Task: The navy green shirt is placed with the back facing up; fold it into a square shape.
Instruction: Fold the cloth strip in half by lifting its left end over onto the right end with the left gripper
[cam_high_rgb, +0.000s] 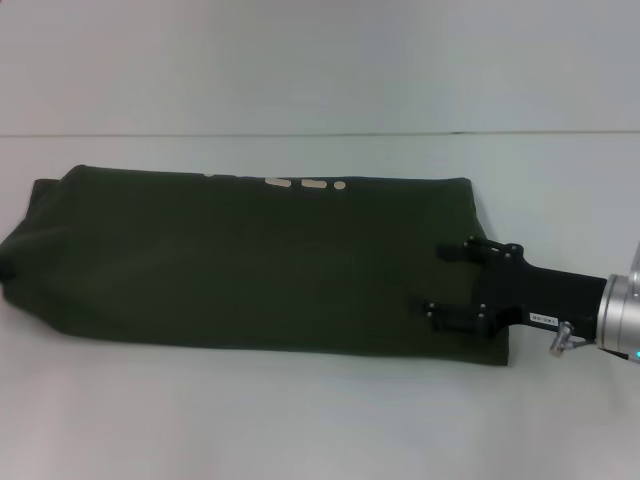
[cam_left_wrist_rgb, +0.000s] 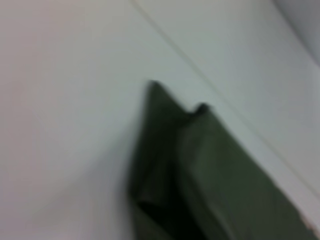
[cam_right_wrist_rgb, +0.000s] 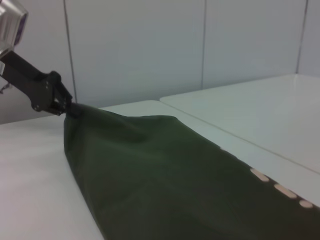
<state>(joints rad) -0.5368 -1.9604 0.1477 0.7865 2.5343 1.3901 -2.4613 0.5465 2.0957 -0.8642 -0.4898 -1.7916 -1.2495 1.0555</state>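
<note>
The navy green shirt (cam_high_rgb: 250, 260) lies on the white table (cam_high_rgb: 300, 420) as a long narrow band, its sides apparently already folded in, stretching away from the right gripper (cam_high_rgb: 455, 282) toward the far end, with bits of cream lettering (cam_high_rgb: 300, 184) peeking out along one long edge. The right gripper rests low over the shirt's near end with its fingers spread apart and nothing clearly pinched, while the left gripper (cam_right_wrist_rgb: 59, 102) sits at the opposite end, its tips closed on the cloth there, gripping it. I judge the lengthwise folds done and the end-to-end fold that makes a square not yet made.
</note>
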